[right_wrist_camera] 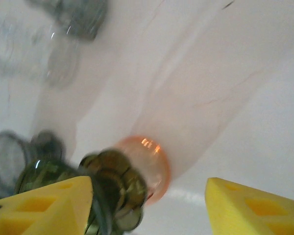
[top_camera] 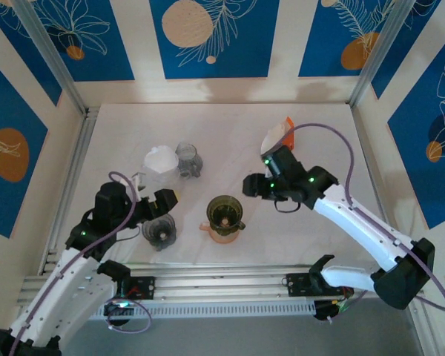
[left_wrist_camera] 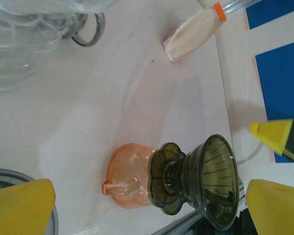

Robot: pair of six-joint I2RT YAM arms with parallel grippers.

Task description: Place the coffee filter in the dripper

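Observation:
The dark green dripper [top_camera: 225,211] stands on an orange glass cup [top_camera: 221,231] mid-table. The white coffee filter [top_camera: 160,159] sits at the back right; clear glassware stands at the back left, against a grey glass vessel [top_camera: 189,160]. My left gripper [top_camera: 165,200] is open just left of the dripper [left_wrist_camera: 206,183], turned on its side, with nothing between its yellow pads [left_wrist_camera: 20,206]. My right gripper [top_camera: 248,185] hovers close to the dripper's upper right. It is open and holds nothing; the blurred dripper [right_wrist_camera: 112,188] and orange cup [right_wrist_camera: 149,164] sit beside its left pad [right_wrist_camera: 49,208].
The coffee filter with an orange tab [top_camera: 278,136] leans at the back right. A second grey glass piece [top_camera: 159,231] stands under my left gripper. Clear glassware [left_wrist_camera: 34,44] is at the left. Walls enclose three sides.

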